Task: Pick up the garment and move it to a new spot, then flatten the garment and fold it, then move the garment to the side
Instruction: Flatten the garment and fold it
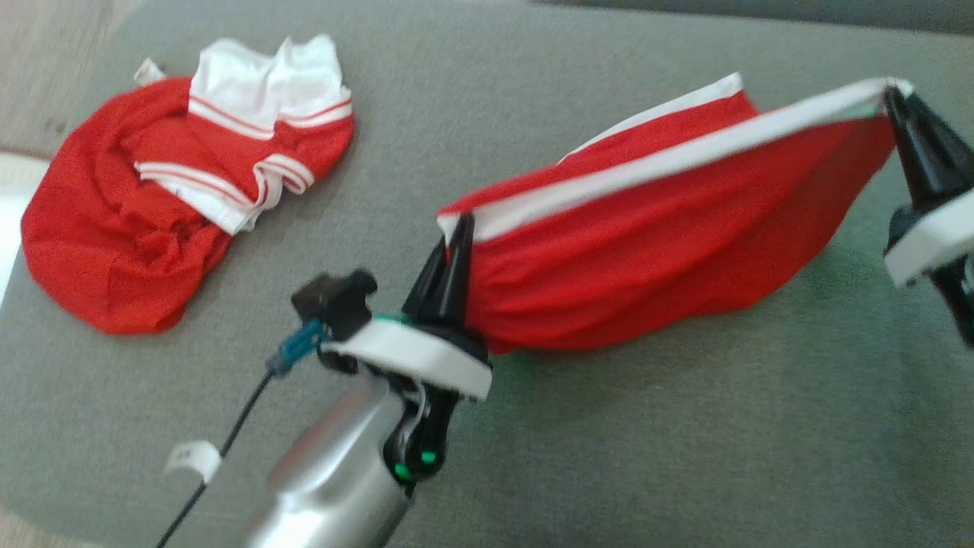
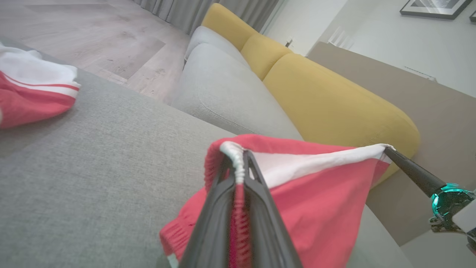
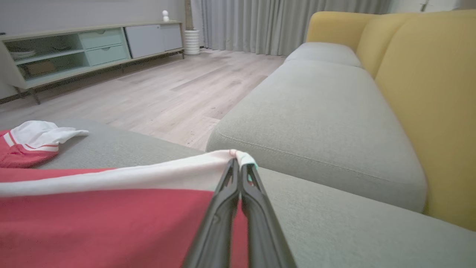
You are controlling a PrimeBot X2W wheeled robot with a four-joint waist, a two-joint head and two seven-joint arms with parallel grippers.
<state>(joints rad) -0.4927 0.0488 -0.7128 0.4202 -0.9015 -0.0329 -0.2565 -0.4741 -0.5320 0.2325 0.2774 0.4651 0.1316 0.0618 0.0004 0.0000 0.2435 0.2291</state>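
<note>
The red garment (image 1: 647, 236) is being held stretched by its white band (image 1: 670, 164) btwn L tool (image 1: 456, 228) and R tool (image 1: 892, 95), both pinched tight on it. It is being hung low over the grey cushion (image 1: 685, 441) (2nd red-white garment (image 1: 152, 198) is lying crumpled, well apart).

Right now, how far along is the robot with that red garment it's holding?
Done: the red garment with a white band is picked up. In hand: the left gripper and right gripper pinch its white edge, stretching it over the grey fabric cushion. Left: laying it flat, folding, moving it aside.
</note>
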